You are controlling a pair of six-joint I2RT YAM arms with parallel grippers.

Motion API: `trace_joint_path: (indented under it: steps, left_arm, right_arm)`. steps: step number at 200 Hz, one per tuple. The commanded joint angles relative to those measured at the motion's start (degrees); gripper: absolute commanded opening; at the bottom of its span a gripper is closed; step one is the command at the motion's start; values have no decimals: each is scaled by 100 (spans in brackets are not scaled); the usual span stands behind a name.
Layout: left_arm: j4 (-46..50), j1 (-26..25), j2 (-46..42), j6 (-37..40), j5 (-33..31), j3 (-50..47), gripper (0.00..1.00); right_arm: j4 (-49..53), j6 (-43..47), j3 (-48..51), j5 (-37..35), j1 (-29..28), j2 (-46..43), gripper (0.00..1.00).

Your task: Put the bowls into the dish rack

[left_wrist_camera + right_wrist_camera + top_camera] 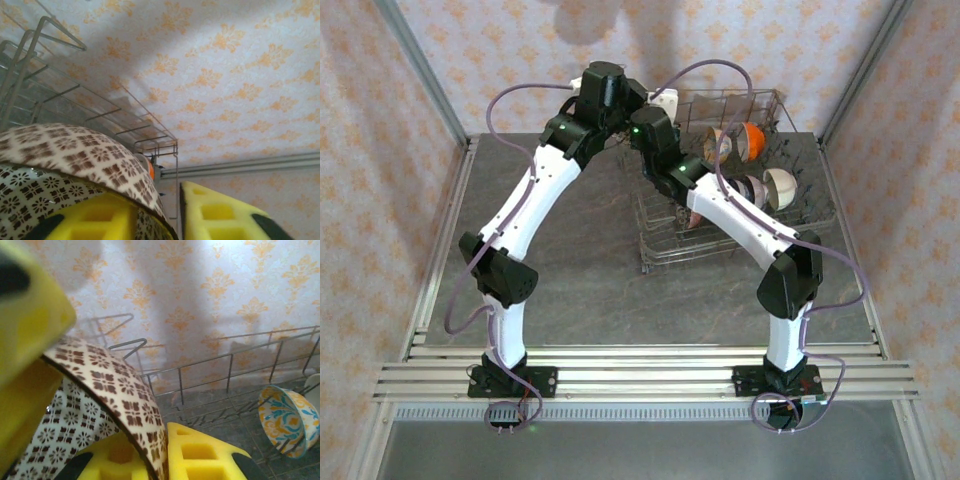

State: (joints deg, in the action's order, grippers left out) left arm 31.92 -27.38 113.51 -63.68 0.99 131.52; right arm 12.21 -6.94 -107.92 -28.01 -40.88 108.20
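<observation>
Both arms are up at the far left end of the rack [730, 95], and they share one brown bowl [115, 385]! The right gripper [155, 452] has its fingers pinched on the bowl's wall, one inside, one outside. The left gripper [150, 212] straddles the same rim, fingers narrowly parted, with a sliver of gap showing on one side. The bowl hangs in the air by the rack's wires, not yet seated among the tines. Already racked on the right: an orange bowl [752, 140], a cream bowl [782, 185], a teal-and-yellow bowl [290, 420], and others beside them. My read: most of the load is done, with this one left to slot in.
</observation>
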Motion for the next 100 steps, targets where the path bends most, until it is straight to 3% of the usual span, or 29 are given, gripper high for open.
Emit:
trace_joint_path:
  steps: [1,48,100]
  left_arm:
    - [-119,-55,-149,55,-27,251,38]
    - [-136,34,-254,212,-70,231,63]
    - [-127,343,-687,533,-104,-209,73]
  right_arm:
    - [-136,-50,-34,-855,172,-100,0]
    - [172,-187,-146,-897,313,-67,0]
    - [617,-278,-178,-1074,706,-81,0]
